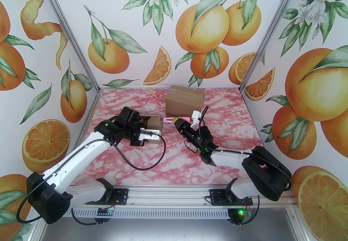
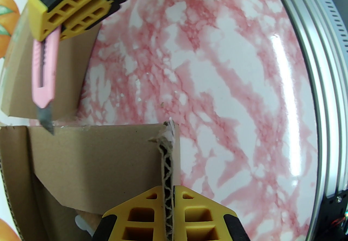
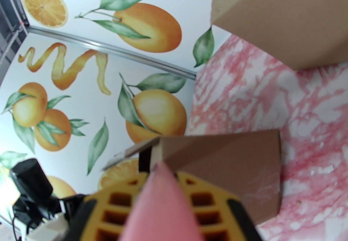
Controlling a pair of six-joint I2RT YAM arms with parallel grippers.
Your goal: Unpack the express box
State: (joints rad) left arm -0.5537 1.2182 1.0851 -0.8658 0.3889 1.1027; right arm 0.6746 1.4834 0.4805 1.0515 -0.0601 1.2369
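1. Express box point(image 1: 155, 123): small, brown corrugated cardboard, top open, one flap standing up, pinched edge-on in my left gripper point(image 2: 168, 196).
2. Utility knife point(image 2: 43, 71): pink body, grey blade out, clamped in my right gripper point(image 3: 160, 180), tip at that box's rim.
3. Larger cardboard box point(image 1: 185, 101): closed, well behind.

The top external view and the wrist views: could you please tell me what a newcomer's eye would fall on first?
First the pink utility knife held in the right hand, its bare blade tip at the edge of the small cardboard box left of centre. Next the left hand, shut on a corrugated panel of that box. Farther back stands a larger closed box.
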